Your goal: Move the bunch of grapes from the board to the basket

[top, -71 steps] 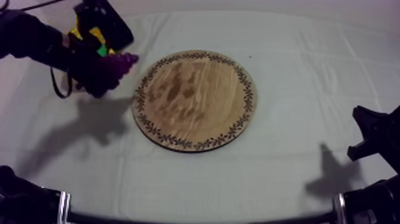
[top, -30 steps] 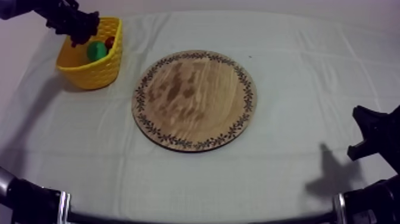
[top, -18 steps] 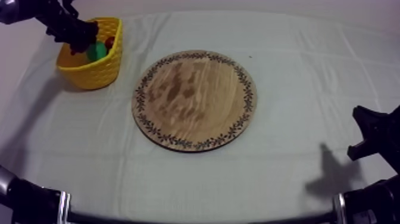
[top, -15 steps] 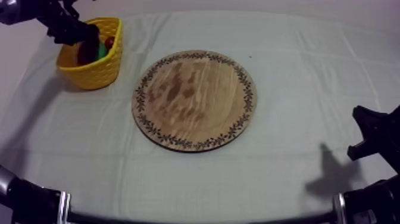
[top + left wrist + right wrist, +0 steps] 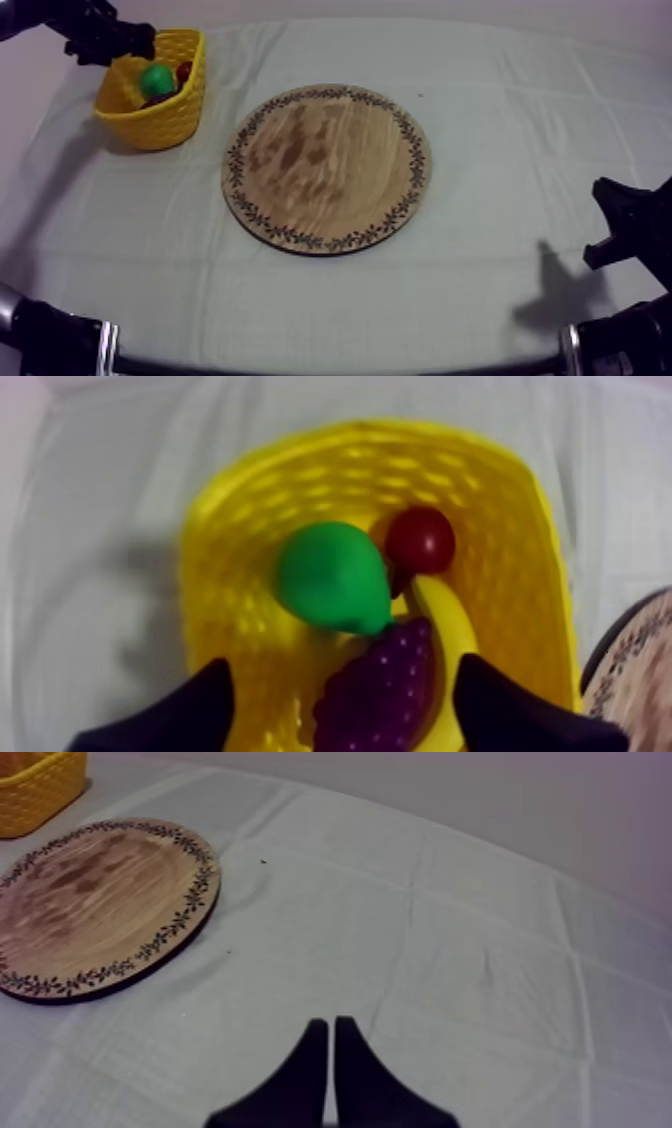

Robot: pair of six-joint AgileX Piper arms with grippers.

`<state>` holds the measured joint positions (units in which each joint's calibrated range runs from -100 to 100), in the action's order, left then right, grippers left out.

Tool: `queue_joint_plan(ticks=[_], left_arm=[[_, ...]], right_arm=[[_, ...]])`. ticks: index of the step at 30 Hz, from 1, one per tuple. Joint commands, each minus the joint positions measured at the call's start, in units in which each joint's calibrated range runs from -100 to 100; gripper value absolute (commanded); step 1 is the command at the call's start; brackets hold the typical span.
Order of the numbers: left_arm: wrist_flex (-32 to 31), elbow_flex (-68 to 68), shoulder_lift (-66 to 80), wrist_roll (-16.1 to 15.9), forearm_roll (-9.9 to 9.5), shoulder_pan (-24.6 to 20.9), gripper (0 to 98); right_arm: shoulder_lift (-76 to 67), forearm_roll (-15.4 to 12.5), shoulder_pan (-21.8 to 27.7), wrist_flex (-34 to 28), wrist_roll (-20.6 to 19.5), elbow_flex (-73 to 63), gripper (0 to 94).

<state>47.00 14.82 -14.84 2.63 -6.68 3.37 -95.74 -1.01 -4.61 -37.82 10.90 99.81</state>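
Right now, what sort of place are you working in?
Probably a robot practice setup on a tabletop, not a real kitchen: a cloth-covered table, toy fruit in a yellow basket, and a bare round wooden board.

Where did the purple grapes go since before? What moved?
My left gripper carried the bunch of grapes over the yellow basket, dropped it inside and now hangs open above it. The wooden board and my shut right gripper stayed put.
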Motion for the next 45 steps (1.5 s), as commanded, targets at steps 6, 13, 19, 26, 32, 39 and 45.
queue_joint_plan(ticks=[6, 13, 19, 26, 32, 39, 45], left_arm=[[-2.94, 5.57, 13.94, 0.18, 1.66, -2.22, 22.2], [-4.11, 16.59, 30.71, -2.01, 3.04, -3.29, 2.6], [-5.04, 28.13, 45.34, -3.12, 3.22, -5.12, 0.3], [-9.03, 45.37, 65.89, -4.58, 3.39, -7.89, 0.0], [-11.57, 60.43, 83.12, -4.88, 3.36, -7.09, 0.0], [-9.69, 70.5, 96.8, -3.1, 3.18, -6.38, 0.0], [-10.01, 77.21, 104.78, -3.0, 3.05, -6.46, 0.0]], right_arm=[[-0.01, 0.01, 0.02, 0.0, 0.02, -0.03, 0.4], [-0.01, 0.01, 0.02, 0.0, 0.01, -0.03, 0.4], [-0.01, 0.01, 0.02, 0.0, 0.01, -0.03, 0.4], [-0.01, 0.01, 0.02, 0.0, 0.01, -0.03, 0.4], [-0.01, 0.01, 0.02, 0.0, 0.01, -0.03, 0.4], [-0.01, 0.01, 0.02, 0.0, 0.01, -0.03, 0.4], [-0.01, 0.01, 0.02, 0.0, 0.02, -0.03, 0.4]])
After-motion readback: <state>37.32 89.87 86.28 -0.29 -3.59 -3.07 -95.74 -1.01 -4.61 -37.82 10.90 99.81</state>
